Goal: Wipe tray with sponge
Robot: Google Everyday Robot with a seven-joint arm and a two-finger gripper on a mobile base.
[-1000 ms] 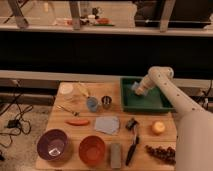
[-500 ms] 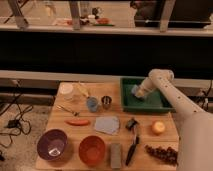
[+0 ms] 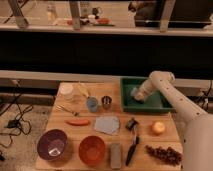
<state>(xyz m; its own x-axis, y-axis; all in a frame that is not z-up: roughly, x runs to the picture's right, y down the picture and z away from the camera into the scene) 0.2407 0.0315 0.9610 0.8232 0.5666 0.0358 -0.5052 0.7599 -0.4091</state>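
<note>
The gripper sits over the tray's left half. The arm crosses its right. A metal cup stands near its left rim.

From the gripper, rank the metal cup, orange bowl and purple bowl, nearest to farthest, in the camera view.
The gripper is inside the tray, at its left part.
1. metal cup, just left of the tray.
2. orange bowl, front middle.
3. purple bowl, front left.

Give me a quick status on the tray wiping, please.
Gripper low in tray, left end. Sponge at its tip, inside tray. Nearest cup outside tray, apart.
</note>
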